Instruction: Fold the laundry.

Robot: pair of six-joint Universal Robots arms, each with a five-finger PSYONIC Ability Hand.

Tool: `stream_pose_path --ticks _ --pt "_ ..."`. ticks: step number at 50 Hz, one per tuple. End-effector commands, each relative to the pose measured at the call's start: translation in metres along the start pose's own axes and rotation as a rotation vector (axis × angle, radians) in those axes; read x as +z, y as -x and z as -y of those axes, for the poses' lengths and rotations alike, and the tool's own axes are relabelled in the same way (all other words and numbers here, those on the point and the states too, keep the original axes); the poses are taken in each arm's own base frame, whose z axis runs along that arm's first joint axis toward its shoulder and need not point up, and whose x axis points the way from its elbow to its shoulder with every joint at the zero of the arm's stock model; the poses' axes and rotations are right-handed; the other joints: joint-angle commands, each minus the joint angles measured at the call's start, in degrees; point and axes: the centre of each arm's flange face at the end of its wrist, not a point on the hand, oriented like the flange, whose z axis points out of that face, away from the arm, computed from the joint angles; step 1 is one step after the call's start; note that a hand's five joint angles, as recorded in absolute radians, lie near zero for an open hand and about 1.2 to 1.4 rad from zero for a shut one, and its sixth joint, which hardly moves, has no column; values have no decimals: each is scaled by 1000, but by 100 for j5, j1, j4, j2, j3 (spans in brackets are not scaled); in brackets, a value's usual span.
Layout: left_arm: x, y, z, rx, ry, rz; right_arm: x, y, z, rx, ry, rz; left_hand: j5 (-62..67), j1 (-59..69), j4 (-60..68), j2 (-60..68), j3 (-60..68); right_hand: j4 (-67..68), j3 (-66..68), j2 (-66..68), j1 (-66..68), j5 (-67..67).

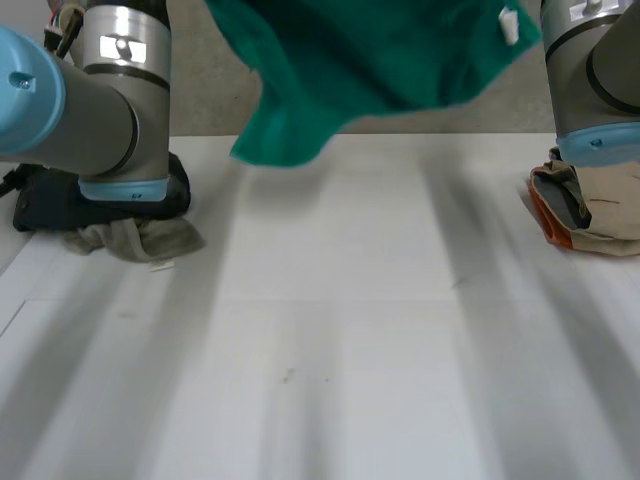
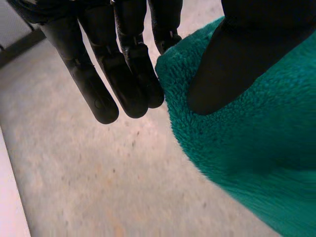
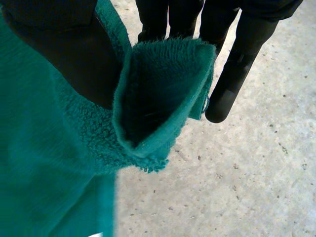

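While hanging above the white desk (image 1: 330, 330), a green towel (image 1: 370, 60) is held at two points.
In the head view one corner is seen drooping toward the desk's far edge. In the left wrist view its edge is pinched against the fingers by the thumb of the left hand (image 2: 126, 74). In the right wrist view a curled corner is clamped between thumb and fingers of the right hand (image 3: 74, 49).

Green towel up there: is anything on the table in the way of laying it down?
Nothing visible. Both the left hand and right hand pinch the green towel above the table, whose middle is bare. A beige cloth lies by the left arm, a folded pile by the right.
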Motion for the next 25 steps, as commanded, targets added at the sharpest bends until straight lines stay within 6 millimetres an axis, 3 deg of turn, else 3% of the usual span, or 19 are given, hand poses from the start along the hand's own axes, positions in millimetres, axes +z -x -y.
stream_pose_path --ticks 1,5,6,7,10,15,21,25 --pt "-57 -12 -53 27 311 -119 -29 21 -41 -19 199 107 1369 1388 1122 1140 1164 1149 1186 1226 1740 1598" --pt "-109 -20 -78 38 501 -202 -61 37 -76 -57 387 204 1369 1388 1122 1140 1164 1149 1186 1226 1740 1598" --pt "-120 -21 -82 41 536 -219 -79 45 -94 -74 482 257 1369 1388 1122 1140 1164 1149 1186 1226 1740 1598" --pt "-141 -24 -87 43 602 -251 -88 47 -103 -81 530 281 1369 1388 1122 1140 1164 1149 1186 1226 1740 1598" --pt "-171 -28 -92 47 693 -299 -127 58 -130 -101 707 386 1369 1388 1122 1140 1164 1149 1186 1226 1740 1598" --pt "-221 -28 -90 71 847 -390 -170 69 -147 -100 845 501 1369 1388 1122 1140 1164 1149 1186 1226 1740 1598" --pt "-243 -28 -83 75 902 -433 -200 77 -153 -50 907 590 1369 1388 1122 1140 1164 1149 1186 1226 1740 1598" --pt "-247 -28 -82 74 907 -441 -212 74 -160 -27 945 599 -1381 -1362 -1628 -1610 -1586 1149 1186 1226 1740 1598"
